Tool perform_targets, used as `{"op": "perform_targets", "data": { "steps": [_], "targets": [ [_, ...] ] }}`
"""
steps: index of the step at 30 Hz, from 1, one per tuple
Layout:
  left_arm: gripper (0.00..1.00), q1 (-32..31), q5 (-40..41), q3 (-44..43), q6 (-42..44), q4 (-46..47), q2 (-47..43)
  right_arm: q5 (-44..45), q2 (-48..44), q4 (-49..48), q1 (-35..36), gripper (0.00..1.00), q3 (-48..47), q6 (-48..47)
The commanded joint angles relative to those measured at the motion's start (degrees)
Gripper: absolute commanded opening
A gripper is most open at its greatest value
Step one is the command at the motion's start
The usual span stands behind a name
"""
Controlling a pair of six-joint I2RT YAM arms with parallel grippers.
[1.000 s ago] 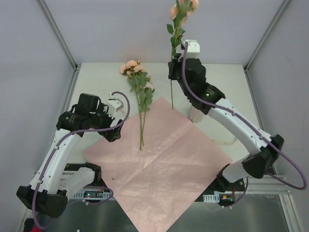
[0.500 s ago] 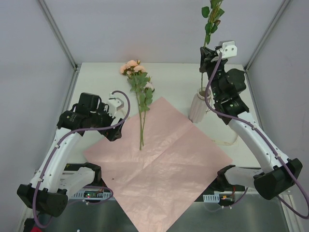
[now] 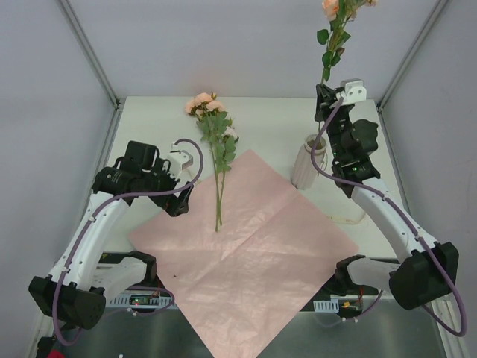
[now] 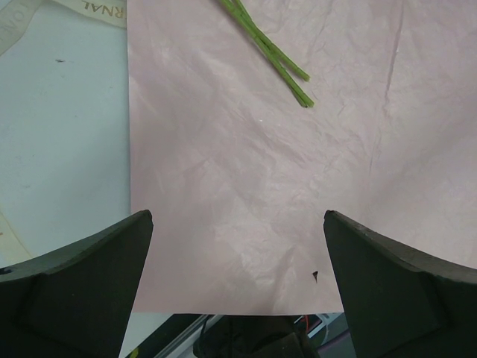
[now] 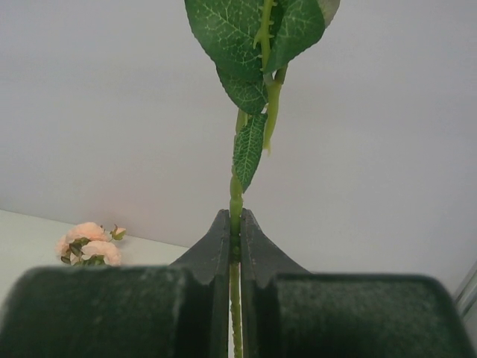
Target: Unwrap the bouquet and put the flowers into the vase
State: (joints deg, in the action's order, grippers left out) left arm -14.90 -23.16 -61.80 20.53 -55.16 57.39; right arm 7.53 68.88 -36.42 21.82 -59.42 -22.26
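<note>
**Left side.** We find the left end effector with its jaws spread wide and holding nothing. It hovers over the 9 o'clock corner of the pink paper sheet. Risk: if it drops toward the stems from here, a jaw may catch the sheet edge. That would drag the paper and carry the stems with it.

**Centre.** The other flowers lie on the worktop at 12 o'clock of the sheet. Their blooms point away from the arms and their stem ends rest on the paper. The stems are thin and lie close together, so we judge that a pinch could slip off or lift only one. A cream ribbon lies near the sheet's edge and could snag a jaw.

**Right side.** The vase stands upright at 2 o'clock of the sheet, just off its edge. The right end effector is clamped tight on one rose stem, held near vertical above the vase mouth, bloom uppermost. The lower end appears to reach the mouth; we cannot tell how deep it sits.

Risks at the vase:
- Releasing too high may let the top-heavy stem tip out.
- Sideways motion with the stem inside may lever the slim vase over.
- The wrist sits close to the rim and may knock it.
</note>
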Motion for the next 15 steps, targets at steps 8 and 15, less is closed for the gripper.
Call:
{"op": "perform_targets", "data": {
  "steps": [8, 15],
  "targets": [
    [0.99, 0.5, 0.7, -1.7, 0.1, -0.1, 0.6, -1.7, -4.6, -7.0, -0.6, 0.01, 6.1, 5.5],
    [0.99, 0.5, 0.2, -2.8, -0.1, 0.0, 0.7, -1.2, -10.6, 7.8, 0.1, 0.06, 7.1, 9.9]
  ]
}}
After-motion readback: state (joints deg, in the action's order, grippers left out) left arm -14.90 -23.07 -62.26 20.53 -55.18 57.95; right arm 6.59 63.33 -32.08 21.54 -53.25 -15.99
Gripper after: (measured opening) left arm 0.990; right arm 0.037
